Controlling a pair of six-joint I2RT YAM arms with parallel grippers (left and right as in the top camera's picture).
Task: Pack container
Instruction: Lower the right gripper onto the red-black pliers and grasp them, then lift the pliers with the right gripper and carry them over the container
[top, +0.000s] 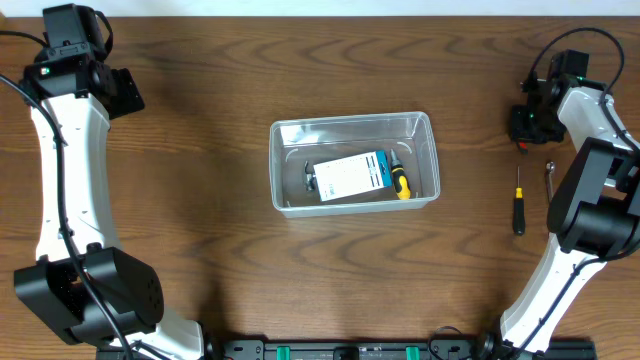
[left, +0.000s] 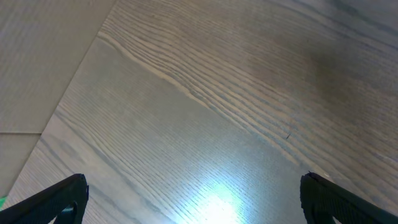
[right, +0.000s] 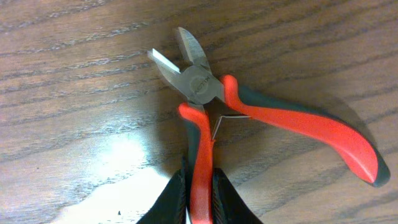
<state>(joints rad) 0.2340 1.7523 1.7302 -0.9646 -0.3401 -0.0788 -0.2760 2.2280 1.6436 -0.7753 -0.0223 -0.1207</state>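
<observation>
The clear plastic container (top: 352, 120) stands at the table's middle, holding a blue-and-white card pack (top: 350, 175), a yellow-handled screwdriver (top: 399, 181) and a dark small tool (top: 310, 177). My right gripper (right: 200, 178) is at the far right (top: 527, 124), shut on one red handle of the cutting pliers (right: 199, 84), which lie on the wood with their steel jaws apart and the other handle (right: 311, 127) splayed to the right. Far to the left, my left gripper (left: 194, 186) hangs open over bare wood, nothing between its fingers (top: 125, 90).
A yellow-and-black screwdriver (top: 518, 211) and a small metal wrench (top: 549, 178) lie on the table to the right of the container, near the right arm's base. The table's far edge runs behind both grippers.
</observation>
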